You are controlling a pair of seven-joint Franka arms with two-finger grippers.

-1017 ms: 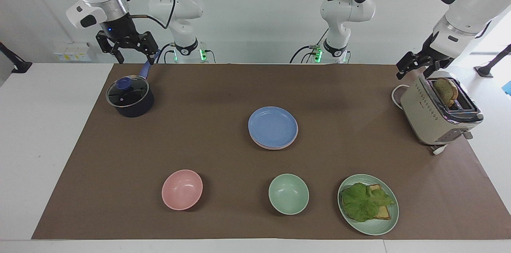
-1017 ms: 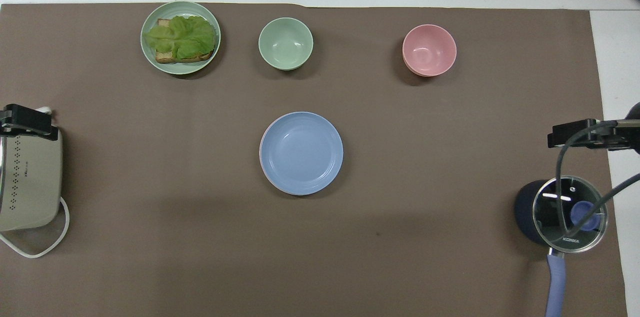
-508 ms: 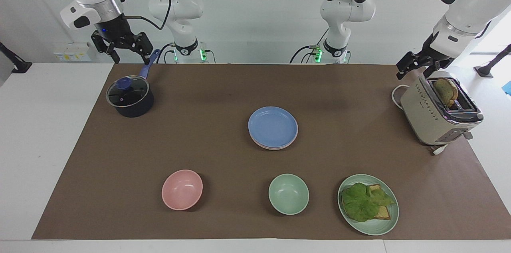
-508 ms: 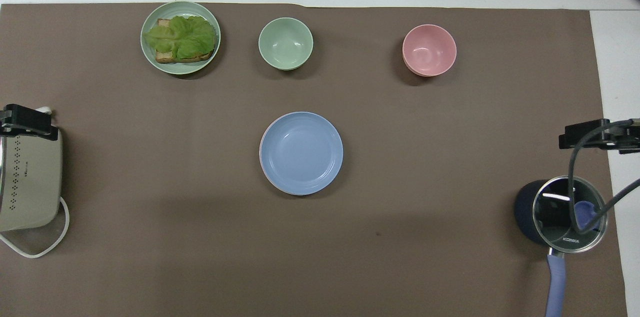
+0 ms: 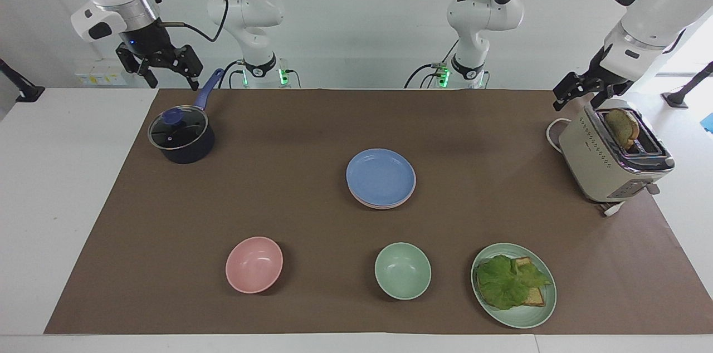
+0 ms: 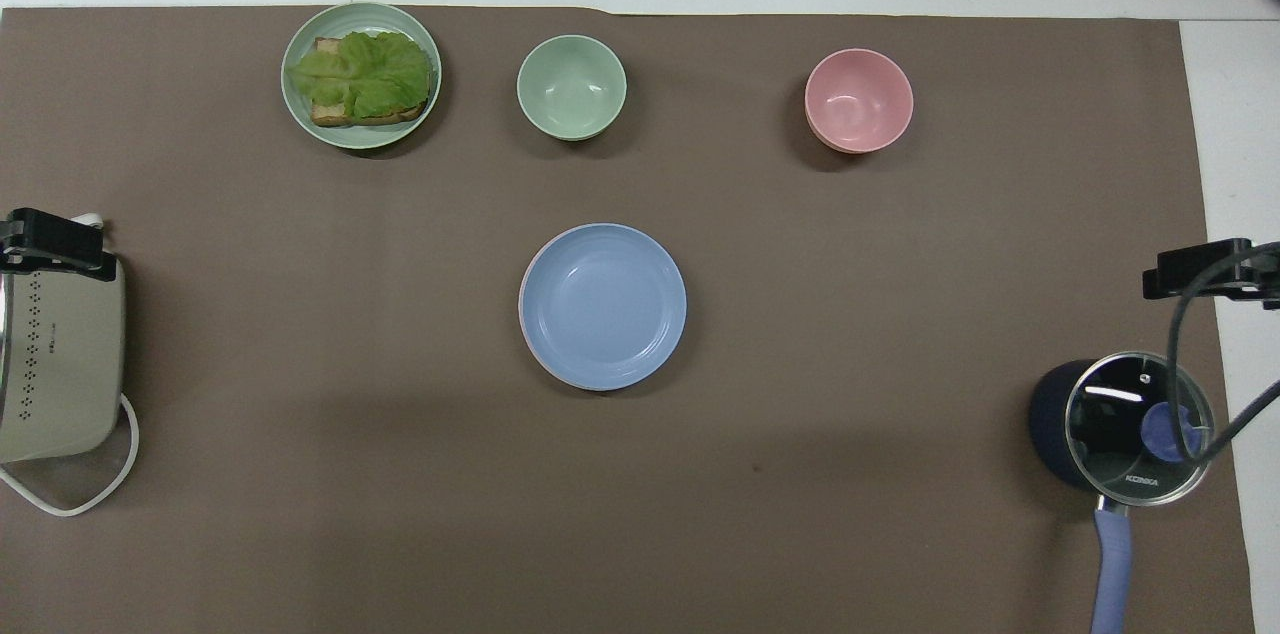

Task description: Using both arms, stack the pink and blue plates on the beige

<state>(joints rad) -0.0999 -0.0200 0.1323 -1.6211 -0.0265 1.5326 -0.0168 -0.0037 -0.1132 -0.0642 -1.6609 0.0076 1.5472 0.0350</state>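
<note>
Brown matting covers the bench (image 5: pixel 501 119), where the blue plate (image 5: pixel 381 176) tops the pink plate (image 5: pixel 384 206) mid-bench; the left gripper (image 5: pixel 574 98) over the toaster (image 5: pixel 607 161) and the right gripper (image 5: pixel 159 66) near the pot (image 5: pixel 181 135) both hang apart, empty.

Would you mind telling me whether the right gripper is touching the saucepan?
Apart: the facing view shows the right gripper raised above the saucepan, with clear space between them.

The right claw (image 5: pixel 157 68) hung raised at the right arm's end of the tabletop, fingers spread, holding nothing. The left claw (image 5: pixel 576 91) hung at the left arm's end, tilted down, also spread and empty. Both white arms stood bent, well apart.
</note>
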